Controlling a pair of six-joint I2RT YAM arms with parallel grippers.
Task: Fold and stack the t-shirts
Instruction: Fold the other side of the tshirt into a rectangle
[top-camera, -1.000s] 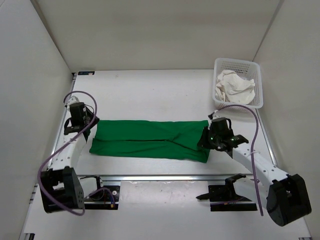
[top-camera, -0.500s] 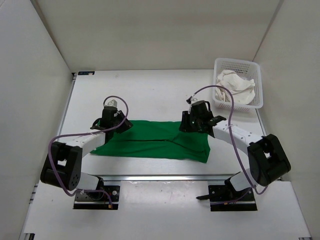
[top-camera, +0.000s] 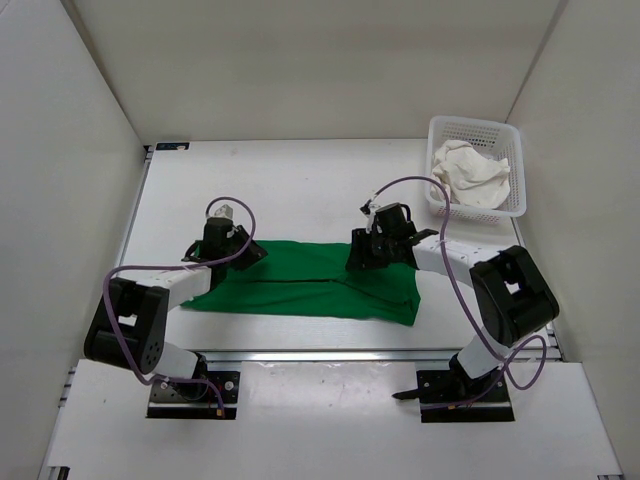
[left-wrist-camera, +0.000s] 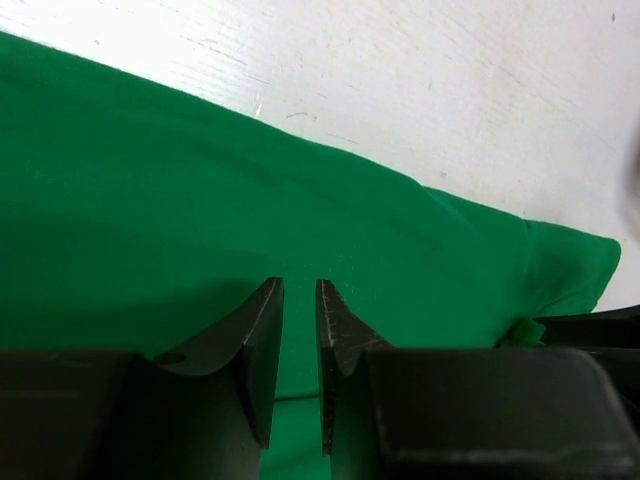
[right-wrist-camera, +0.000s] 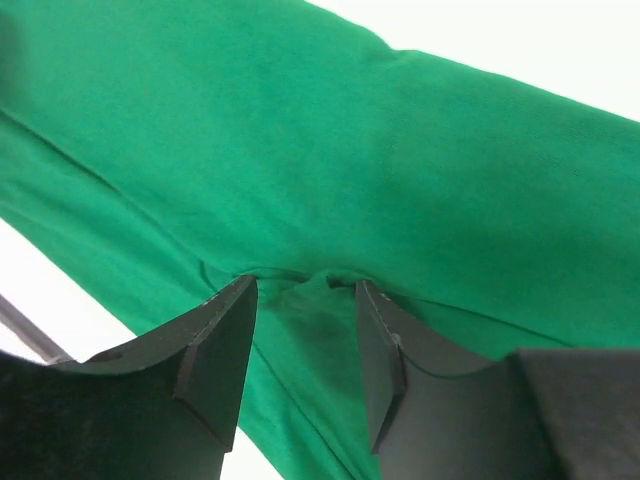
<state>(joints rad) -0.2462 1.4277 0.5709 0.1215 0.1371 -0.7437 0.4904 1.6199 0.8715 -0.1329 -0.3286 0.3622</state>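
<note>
Right gripper (right-wrist-camera: 305, 300): swung in from the 3 o'clock end of the green t-shirt (top-camera: 300, 285), jaws now spread and empty over a crease. Left gripper (left-wrist-camera: 300, 300): in from 9 o'clock, jaws nearly together; you cannot tell if cloth is pinched. Shirt, mid-table, still a long strip: next fold pending.

1. We find the long green cloth t-shirt (top-camera: 310, 275) lying across the middle of the flat white table (top-camera: 300, 180).
2. Behind its right end, at the far right corner, we see the white plastic mesh basket (top-camera: 475, 125).
3. The crumpled off-white cloth t-shirt (top-camera: 468, 173) lies in it.
</note>
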